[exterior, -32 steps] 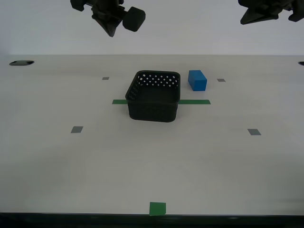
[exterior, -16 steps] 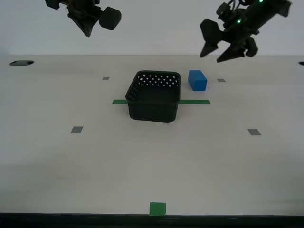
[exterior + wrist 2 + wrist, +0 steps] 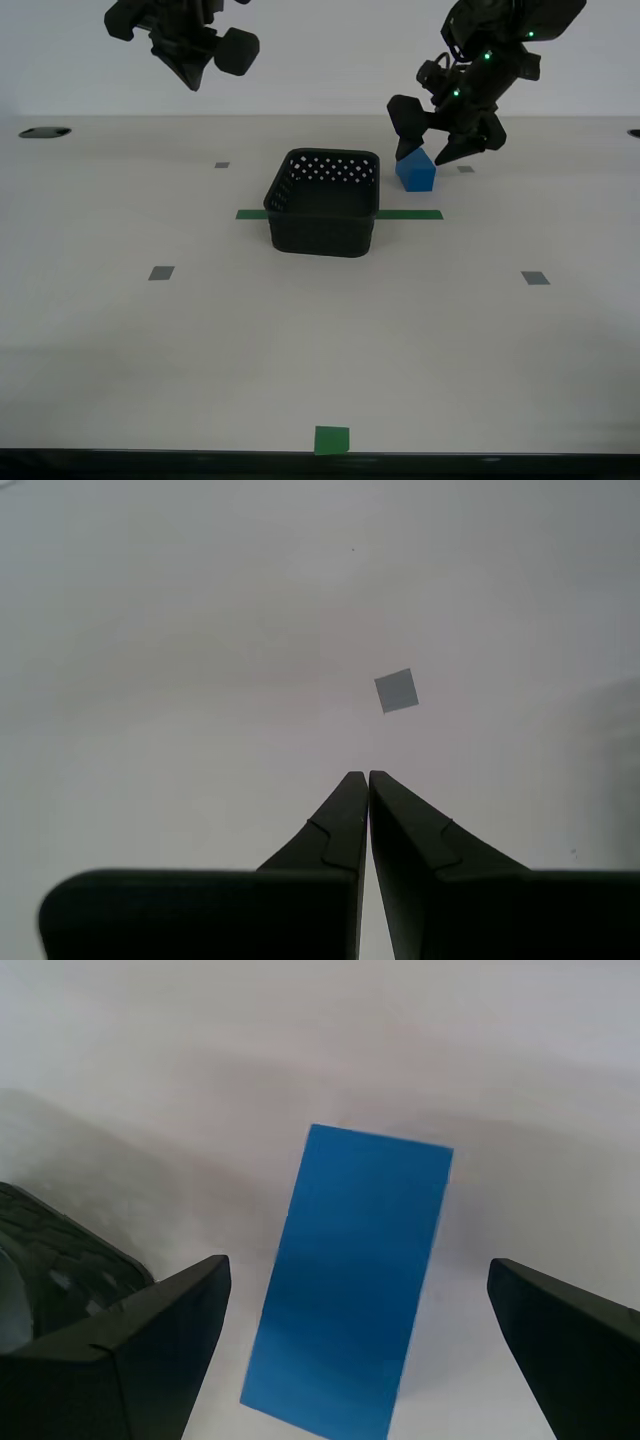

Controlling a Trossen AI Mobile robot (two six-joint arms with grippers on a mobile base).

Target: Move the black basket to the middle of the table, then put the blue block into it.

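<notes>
Blue block (image 3: 416, 170) sits on the table (image 3: 300, 340) just beside the black basket (image 3: 323, 203), toward the far edge and the exterior view's right, apart from the basket wall. It lies flat, untouched.

Change over the last second: my first gripper (image 3: 436, 128) has dropped from the top of the exterior view down to the block and now hangs right above it, jaws spread wide. In the first wrist view the block (image 3: 350, 1280) lies between the two fingers (image 3: 130, 1345), a clear gap on each side, no contact yet. A corner of the basket (image 3: 50, 1260) shows beside one finger.

My second gripper (image 3: 195, 55) has drifted only slightly; it sits high over the far edge on the exterior view's left. Second wrist view shows its jaws (image 3: 363, 810) pressed together, holding nothing, above bare table and one grey square (image 3: 397, 691).

Reading: basket already stands over the green tape strip (image 3: 410, 214) near mid-table, so the first step looks done. The block pick looks like the step in hand; the jaws need to lower further and close across the block's narrow sides.

Surface: off-white, matte, flat. Marks: the tape strip, a green square (image 3: 332, 439) at the near edge, scattered grey squares. A dark hole (image 3: 45, 132) at the far corner on the exterior view's left. Plain pale wall behind.
</notes>
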